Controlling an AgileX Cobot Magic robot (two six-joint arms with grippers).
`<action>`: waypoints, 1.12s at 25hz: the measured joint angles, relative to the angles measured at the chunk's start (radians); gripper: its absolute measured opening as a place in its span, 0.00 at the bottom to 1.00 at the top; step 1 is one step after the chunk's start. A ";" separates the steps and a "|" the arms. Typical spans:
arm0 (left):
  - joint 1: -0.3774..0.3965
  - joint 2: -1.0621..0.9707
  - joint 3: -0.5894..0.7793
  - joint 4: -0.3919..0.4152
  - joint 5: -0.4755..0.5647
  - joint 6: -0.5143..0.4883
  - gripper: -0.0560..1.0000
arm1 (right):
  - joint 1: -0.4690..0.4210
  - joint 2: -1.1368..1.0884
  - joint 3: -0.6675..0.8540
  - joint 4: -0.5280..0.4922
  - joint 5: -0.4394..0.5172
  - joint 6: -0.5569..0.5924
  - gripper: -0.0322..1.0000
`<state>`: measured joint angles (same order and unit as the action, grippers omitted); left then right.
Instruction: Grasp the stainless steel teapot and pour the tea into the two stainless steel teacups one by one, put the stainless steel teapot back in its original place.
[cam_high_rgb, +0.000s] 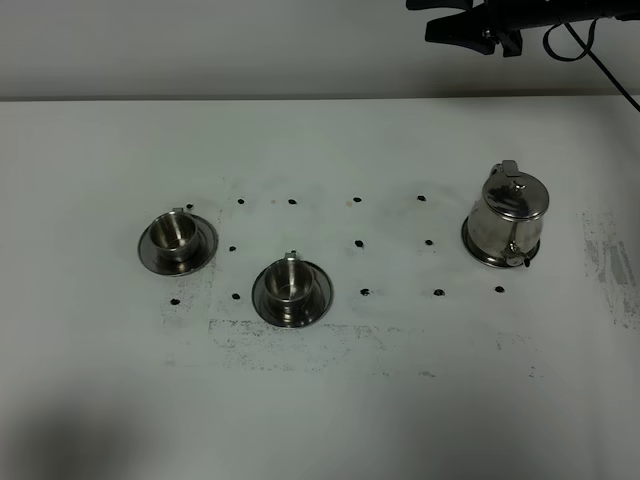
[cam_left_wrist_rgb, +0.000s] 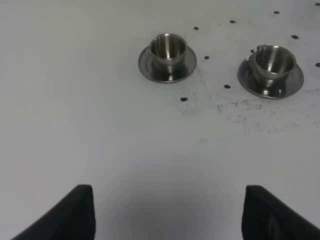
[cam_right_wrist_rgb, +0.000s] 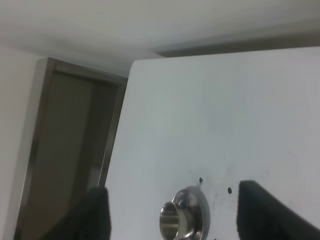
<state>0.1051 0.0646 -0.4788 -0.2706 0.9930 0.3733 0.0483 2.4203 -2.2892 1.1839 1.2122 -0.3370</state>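
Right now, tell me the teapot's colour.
The stainless steel teapot is shiny silver-grey, with dark reflections; the exterior high view shows it best.

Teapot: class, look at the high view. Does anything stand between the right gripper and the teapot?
Nothing visible does. The right gripper hangs open in the air; only bare table with small black dots lies between it and the teapot. The teacups stand far to the left.

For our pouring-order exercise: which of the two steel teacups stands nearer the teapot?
The front teacup, in the high view right of the other teacup, closer to the teapot.
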 joint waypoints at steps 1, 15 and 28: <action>0.000 -0.006 0.000 0.000 0.000 0.000 0.63 | 0.000 0.000 0.000 0.000 0.000 0.000 0.54; 0.000 -0.068 0.001 -0.003 -0.009 0.004 0.60 | 0.000 0.000 0.000 0.000 0.001 0.001 0.54; -0.070 -0.068 0.001 -0.003 -0.008 0.004 0.55 | 0.000 0.000 0.000 0.000 0.001 0.002 0.54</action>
<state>0.0351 -0.0033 -0.4776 -0.2739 0.9851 0.3775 0.0483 2.4203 -2.2892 1.1839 1.2131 -0.3350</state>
